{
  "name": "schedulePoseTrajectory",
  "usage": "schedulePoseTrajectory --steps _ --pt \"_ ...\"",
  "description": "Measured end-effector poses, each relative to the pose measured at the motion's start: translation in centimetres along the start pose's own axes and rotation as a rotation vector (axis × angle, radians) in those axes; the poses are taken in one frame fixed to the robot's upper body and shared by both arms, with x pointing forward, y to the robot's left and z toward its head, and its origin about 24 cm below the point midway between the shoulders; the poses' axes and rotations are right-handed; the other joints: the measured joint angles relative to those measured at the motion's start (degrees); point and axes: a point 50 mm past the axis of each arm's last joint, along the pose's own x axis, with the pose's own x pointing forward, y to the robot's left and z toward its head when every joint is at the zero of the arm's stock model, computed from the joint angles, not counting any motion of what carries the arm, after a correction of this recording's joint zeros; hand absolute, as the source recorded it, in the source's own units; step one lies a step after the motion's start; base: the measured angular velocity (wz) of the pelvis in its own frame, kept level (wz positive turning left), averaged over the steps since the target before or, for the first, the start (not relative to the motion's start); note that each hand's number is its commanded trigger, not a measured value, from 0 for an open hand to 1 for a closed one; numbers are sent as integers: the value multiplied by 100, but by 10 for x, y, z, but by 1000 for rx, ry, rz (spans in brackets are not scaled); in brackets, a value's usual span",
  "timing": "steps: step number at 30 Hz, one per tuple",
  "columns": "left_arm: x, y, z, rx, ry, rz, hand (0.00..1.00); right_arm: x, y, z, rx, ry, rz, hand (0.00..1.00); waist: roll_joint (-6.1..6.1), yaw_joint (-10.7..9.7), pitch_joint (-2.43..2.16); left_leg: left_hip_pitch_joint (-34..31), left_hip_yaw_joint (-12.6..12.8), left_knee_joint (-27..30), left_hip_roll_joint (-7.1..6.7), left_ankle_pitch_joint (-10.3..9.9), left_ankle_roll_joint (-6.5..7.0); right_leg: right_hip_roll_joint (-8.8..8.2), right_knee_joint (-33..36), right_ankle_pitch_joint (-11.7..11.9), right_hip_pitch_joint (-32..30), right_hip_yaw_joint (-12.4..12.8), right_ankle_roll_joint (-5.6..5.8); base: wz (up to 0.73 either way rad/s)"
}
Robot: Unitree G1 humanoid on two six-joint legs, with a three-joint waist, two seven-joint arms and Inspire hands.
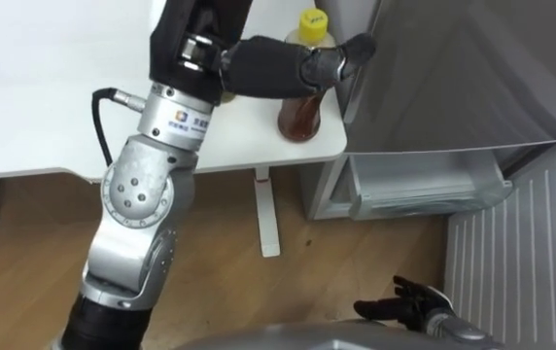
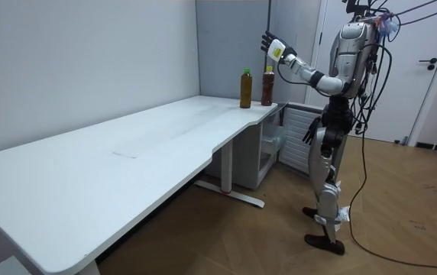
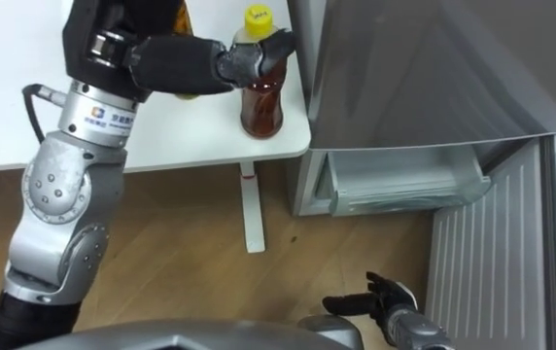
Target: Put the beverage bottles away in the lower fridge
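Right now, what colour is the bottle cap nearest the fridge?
Yellow cap, best in the right eye view.

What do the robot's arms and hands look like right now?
The left arm is silver-grey metal in rounded segments, with a round joint cap dotted with small holes, a pale wrist band bearing a small mark, and a black cable looping from a plug there. The left hand is black with a white panel. The right hand is black too, on a silver wrist.
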Motion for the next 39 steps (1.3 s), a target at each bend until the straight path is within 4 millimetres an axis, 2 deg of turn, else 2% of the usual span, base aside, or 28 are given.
schedulePoseTrajectory --steps 12,15,20,33,39 --pt "0 -10 -6 -22 49 -89 0 0 3 1 0 0 26 0 -100 -2 4 9 72 0 9 0 0 -2 26 0 -6 22 0 -1" --pt "-1 -12 -8 -56 59 -97 0 1 3 1 1 7 26 0 -104 -2 1 14 73 0 9 0 0 -3 34 0 -2 25 0 0" --pt "-3 -13 -23 -75 133 -97 0 1 3 1 3 7 25 0 -105 0 0 23 75 9 11 0 0 -3 76 0 -9 25 0 0" --pt "-5 -12 -29 -75 160 -88 0 1 3 1 -12 11 30 0 -83 47 -15 59 174 14 9 0 0 15 81 0 -14 160 -1 -3" --pt "-7 -11 -34 -76 185 -81 0 0 2 0 -12 14 27 0 -64 145 -29 48 212 10 16 0 0 17 95 9 -77 172 -11 -4"
